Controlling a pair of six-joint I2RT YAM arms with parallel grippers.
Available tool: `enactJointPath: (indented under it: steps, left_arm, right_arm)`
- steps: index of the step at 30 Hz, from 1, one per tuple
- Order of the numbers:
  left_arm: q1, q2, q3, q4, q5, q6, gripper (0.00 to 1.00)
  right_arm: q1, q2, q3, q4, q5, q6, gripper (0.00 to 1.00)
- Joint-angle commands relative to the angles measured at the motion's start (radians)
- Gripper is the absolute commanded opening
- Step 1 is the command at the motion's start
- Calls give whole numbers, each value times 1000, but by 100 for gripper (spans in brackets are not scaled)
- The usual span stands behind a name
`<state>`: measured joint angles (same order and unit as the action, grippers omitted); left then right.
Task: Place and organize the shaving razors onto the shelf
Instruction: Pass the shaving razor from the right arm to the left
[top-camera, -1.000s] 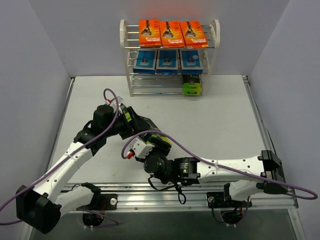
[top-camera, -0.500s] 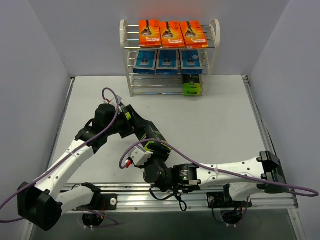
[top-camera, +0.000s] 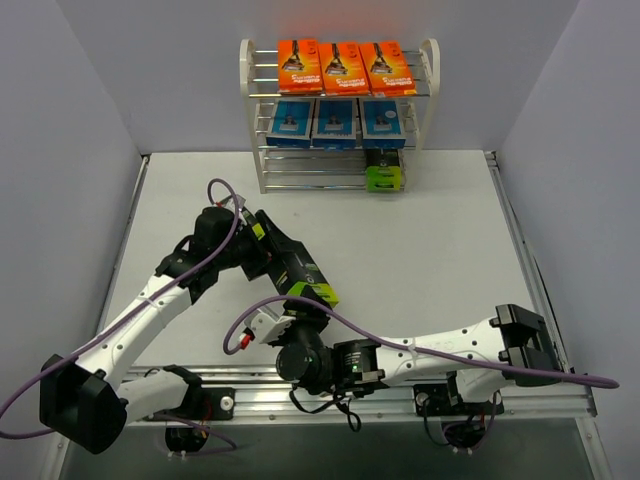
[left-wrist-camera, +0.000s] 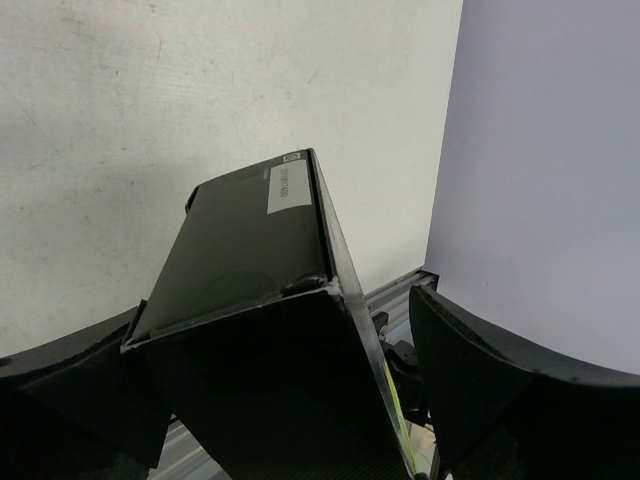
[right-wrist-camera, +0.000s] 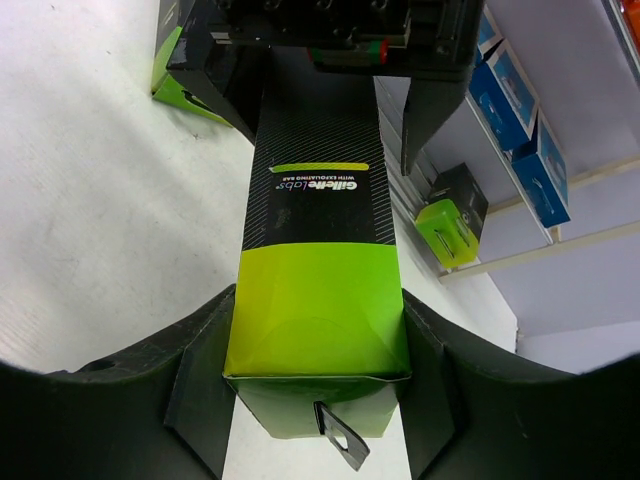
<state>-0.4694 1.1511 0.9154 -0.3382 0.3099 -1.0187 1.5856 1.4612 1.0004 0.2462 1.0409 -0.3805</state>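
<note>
A black-and-lime-green razor box (top-camera: 300, 268) hangs above the table between both grippers. My right gripper (top-camera: 308, 312) is shut on its lime end (right-wrist-camera: 315, 320), with a finger touching each side. My left gripper (top-camera: 272, 243) surrounds the black end (left-wrist-camera: 250, 240) with its jaws apart: the left finger touches the box and a gap shows at the right finger (left-wrist-camera: 470, 360). The white shelf (top-camera: 246, 60) holds three orange cards (top-camera: 343, 66) on the top tier, three blue packs (top-camera: 334, 120) on the middle tier and one black-and-lime box (top-camera: 385, 172) low on the right.
Another black-and-lime box (right-wrist-camera: 180, 60) lies on the table under my left arm, mostly hidden. The shelf's lower tier is bare to the left of its box. Purple cables loop over both arms. White walls enclose the table on the left, the right and behind.
My right arm has drawn back toward the near edge and to the left. My left arm has barely moved, and more of the box's length now shows between the grippers.
</note>
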Motion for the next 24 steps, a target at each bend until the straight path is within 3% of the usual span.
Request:
enactJointPath:
  steps: [1,2,5,6,8,9,11,12,13,14,15,17,24]
  left_arm:
    - [3,-7,42,10,18,-14,95]
    - [3,-8,40,10,17,-14,99]
    - [5,-10,30,16,18,-9,79]
    - [5,-8,25,22,20,-11,64]
    - [5,-7,19,34,21,-15,47]
    - [5,-5,13,37,23,-17,32]
    - [5,-1,7,50,26,-23,23]
    - [6,-1,-1,62,28,-23,19]
    - [6,1,-4,68,31,-24,19]
    - [9,1,-7,70,31,-24,19]
    - [12,-1,-9,74,31,-20,19]
    - [34,-1,-1,67,26,5,18]
    - [188,4,5,62,51,133,19]
  right_arm:
    - [10,16,27,108,99,-54,0]
    - [10,19,29,113,99,-55,0]
    - [14,22,29,123,97,-55,0]
    - [13,24,29,125,99,-55,0]
    - [16,27,29,128,113,-52,0]
    - [17,27,29,131,116,-51,0]
    - [19,27,27,136,125,-47,4]
    - [22,27,27,133,126,-46,12]
    - [20,31,30,128,128,-41,25]
    - [20,31,33,110,128,-25,45]
    - [22,33,37,102,131,-17,51]
    - [22,24,34,84,131,11,61]
    - [20,-70,-11,35,41,146,79]
